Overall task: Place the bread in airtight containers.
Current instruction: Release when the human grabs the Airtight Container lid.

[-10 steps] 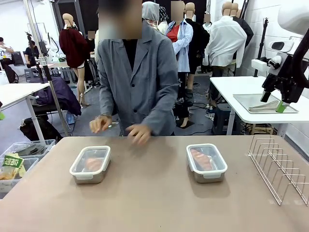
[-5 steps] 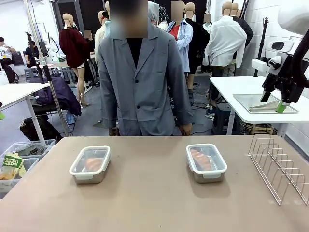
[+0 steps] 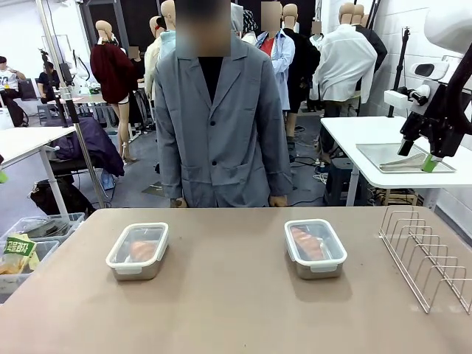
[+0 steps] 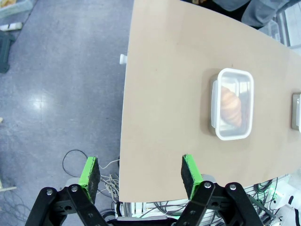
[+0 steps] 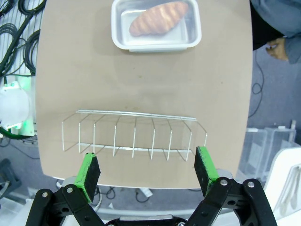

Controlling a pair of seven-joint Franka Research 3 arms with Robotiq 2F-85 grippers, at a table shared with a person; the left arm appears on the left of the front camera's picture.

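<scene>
Underneath, tan table (image 3: pixel 236 310), grey floor (image 4: pixel 56 84), cluttered workshop behind.

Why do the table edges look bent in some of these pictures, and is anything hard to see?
Left wrist view: the wide lens bows the table edge. Right wrist view: the croissant looks blurred through its clear lid. Front view: the lidded containers cast soft shadows and their lids dull the bread.
</scene>
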